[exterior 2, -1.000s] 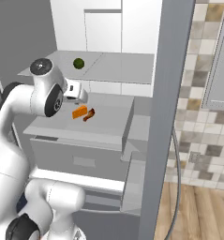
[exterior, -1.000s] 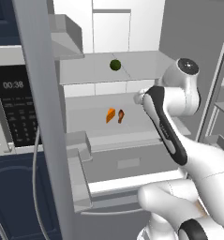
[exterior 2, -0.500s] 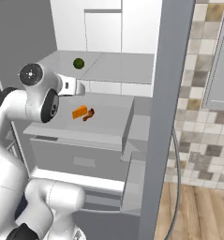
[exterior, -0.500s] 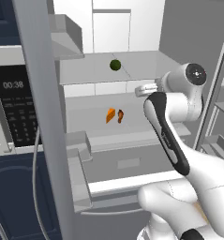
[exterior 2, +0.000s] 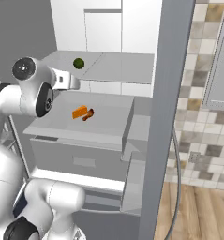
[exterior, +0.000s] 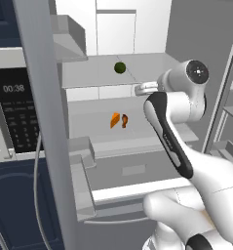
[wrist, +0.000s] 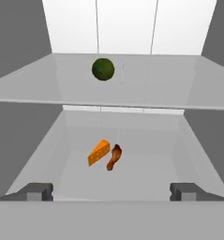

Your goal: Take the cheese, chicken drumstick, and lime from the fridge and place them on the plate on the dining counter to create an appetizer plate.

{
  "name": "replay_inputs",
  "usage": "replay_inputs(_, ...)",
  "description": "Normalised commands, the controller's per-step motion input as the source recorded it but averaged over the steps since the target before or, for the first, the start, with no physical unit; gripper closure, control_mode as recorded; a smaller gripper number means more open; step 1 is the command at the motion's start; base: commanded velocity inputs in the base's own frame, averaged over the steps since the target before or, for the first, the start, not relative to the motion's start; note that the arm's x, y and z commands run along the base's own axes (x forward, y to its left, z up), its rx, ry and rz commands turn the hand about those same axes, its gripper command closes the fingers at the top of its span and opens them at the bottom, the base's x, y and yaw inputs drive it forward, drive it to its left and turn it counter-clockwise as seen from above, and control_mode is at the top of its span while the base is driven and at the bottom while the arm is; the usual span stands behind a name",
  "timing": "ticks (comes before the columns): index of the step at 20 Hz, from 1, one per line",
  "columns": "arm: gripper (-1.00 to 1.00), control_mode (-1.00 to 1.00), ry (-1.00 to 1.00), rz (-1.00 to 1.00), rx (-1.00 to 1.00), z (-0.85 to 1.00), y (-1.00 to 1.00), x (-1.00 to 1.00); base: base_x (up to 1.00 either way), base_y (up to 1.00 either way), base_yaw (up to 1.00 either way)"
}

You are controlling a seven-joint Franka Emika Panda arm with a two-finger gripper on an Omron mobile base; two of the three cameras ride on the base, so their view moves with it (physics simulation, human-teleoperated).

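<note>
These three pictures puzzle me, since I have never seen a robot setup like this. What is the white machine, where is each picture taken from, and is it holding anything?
The white machine is a robot arm on a driving base, facing an open fridge. Two pictures come from cameras on the base, behind the arm to its left and right. The third comes from a camera on the hand, looking into the fridge along the gripper, which is open and holds nothing. A dark green lime sits on the upper shelf. On the shelf below lie an orange cheese wedge and a reddish-brown chicken drumstick, close beside each other.
</note>
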Motion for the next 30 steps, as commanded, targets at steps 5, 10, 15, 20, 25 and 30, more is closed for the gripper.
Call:
replay_inputs(5, -1.0, -1.0, 0.0, 0.0, 0.0, 0.22, 0.2, 0.18, 0.0, 0.0, 0.0)
replay_inputs(10, -1.0, -1.0, 0.0, 0.0, 0.01, 0.23, 0.05, 0.26, 0.0, 0.0, 0.0)
replay_inputs(15, -1.0, -1.0, 0.0, 0.0, 0.07, 0.13, 0.0, 0.27, 0.0, 0.0, 0.0)
replay_inputs(20, -1.0, -1.0, 0.04, 0.0, 0.08, 0.07, 0.0, 0.31, 0.0, 0.0, 0.0)
replay_inputs(25, -1.0, -1.0, 0.1, -0.03, 0.08, 0.09, 0.0, 0.43, 0.0, 0.0, 0.0)
replay_inputs(30, -1.0, -1.0, 0.12, -0.05, 0.01, 0.0, 0.01, 0.51, 0.0, 0.0, 0.0)
